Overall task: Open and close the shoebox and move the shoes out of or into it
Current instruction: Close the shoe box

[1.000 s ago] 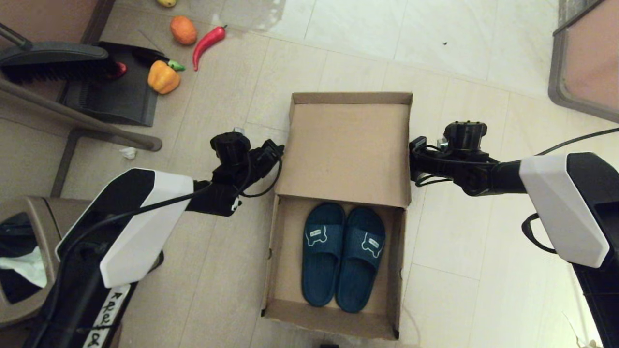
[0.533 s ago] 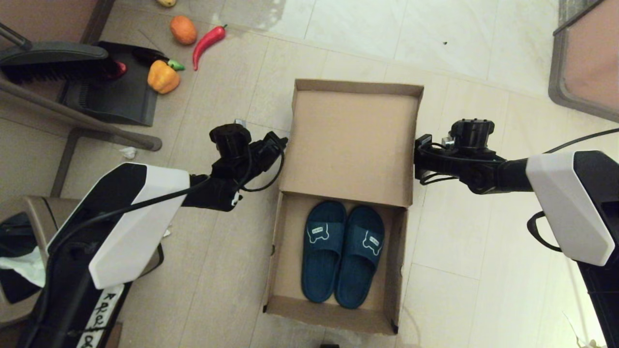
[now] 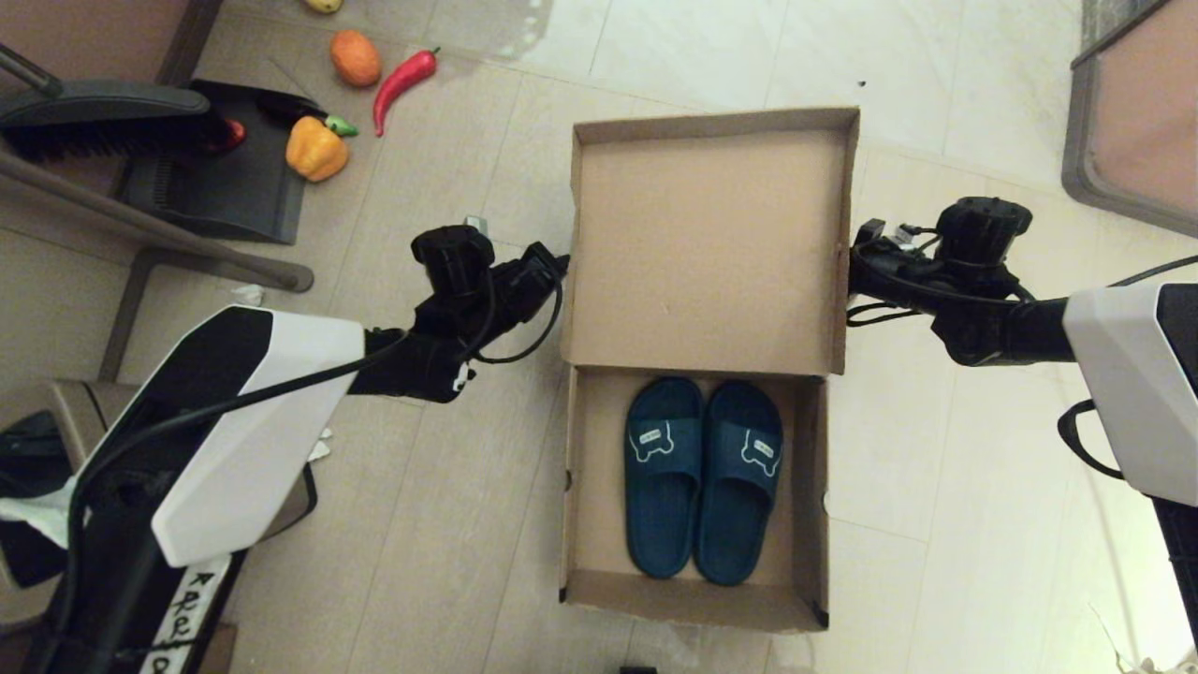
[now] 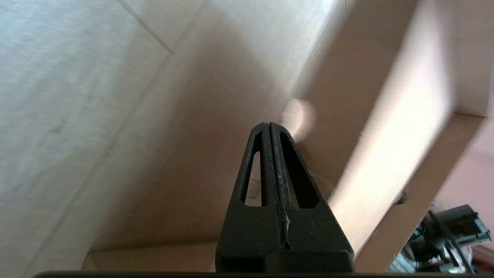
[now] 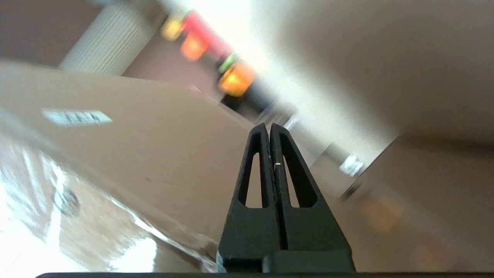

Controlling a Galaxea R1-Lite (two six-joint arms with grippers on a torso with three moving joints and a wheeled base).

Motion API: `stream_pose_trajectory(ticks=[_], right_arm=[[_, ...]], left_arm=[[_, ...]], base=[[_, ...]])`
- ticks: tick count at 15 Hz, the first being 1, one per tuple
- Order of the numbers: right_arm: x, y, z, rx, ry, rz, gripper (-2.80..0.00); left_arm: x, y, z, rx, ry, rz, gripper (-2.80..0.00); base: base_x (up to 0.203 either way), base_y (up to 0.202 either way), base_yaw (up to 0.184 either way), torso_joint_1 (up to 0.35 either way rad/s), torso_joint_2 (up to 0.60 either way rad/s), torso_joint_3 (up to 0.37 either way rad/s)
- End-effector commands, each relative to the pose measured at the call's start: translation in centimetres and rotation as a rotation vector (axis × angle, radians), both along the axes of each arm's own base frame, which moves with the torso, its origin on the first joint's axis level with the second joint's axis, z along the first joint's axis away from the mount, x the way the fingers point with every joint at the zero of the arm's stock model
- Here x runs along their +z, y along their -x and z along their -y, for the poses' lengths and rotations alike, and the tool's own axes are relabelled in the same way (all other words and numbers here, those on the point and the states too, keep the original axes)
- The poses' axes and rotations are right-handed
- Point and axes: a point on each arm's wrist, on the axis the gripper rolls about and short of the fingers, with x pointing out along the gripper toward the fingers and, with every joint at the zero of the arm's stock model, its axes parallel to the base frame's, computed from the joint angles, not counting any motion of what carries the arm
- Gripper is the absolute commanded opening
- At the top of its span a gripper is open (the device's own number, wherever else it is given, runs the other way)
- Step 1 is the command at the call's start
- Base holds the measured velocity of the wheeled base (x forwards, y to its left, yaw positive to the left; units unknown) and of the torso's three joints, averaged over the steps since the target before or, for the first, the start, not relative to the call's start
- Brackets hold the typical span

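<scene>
The brown cardboard shoebox (image 3: 585, 487) stands open on the floor, its hinged lid (image 3: 702, 243) swung up and away from me. Two dark teal slide shoes (image 3: 697, 477) lie side by side inside, toes away from me, white logo patches on the straps. My left gripper (image 3: 554, 267) is shut and empty, its tip against the lid's left edge. My right gripper (image 3: 856, 260) is shut and empty at the lid's right edge. The left wrist view has the shut left gripper (image 4: 269, 124) by the lid (image 4: 386, 135). The right wrist view has the shut right gripper (image 5: 269, 125) by the lid's outer face (image 5: 154, 146) and white label (image 5: 75, 117).
A broom and dark dustpan (image 3: 215, 178) lie at the far left, with a yellow pepper (image 3: 316, 150), red chili (image 3: 402, 82) and orange fruit (image 3: 355, 58) close by. A brown trash bin (image 3: 56, 487) stands under my left arm. A framed panel (image 3: 1132, 112) fills the far right corner.
The lid has swung further up and back, and the whole box has slid to the right. Both grippers moved away from me and rightward alongside the lid's edges.
</scene>
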Motion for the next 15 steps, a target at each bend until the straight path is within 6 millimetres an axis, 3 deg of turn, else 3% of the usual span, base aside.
stream_pose_trajectory(ticks=[1,6,15], right_arm=[[0.8,0.4,1.9,0.059,-0.021,0.020,-2.80],[1.7,1.1,3.4,0.123,-0.003,0.037,-2.80],[4.6,2.8,3.1,0.260,0.010,0.036,-2.80]], left_arm=[[0.6,0.1,-0.2,0.005,0.010,0.012,-2.80],[1.9,0.6,-0.4,-0.003,0.018,0.035,-2.80],[5.3,2.4,0.1,-0.080,0.033,0.098,-2.80]], base=[[0.000,0.000,0.000,0.000,0.00,0.000],[0.000,0.000,0.000,0.000,0.00,0.000],[0.000,0.000,0.000,0.000,0.00,0.000]])
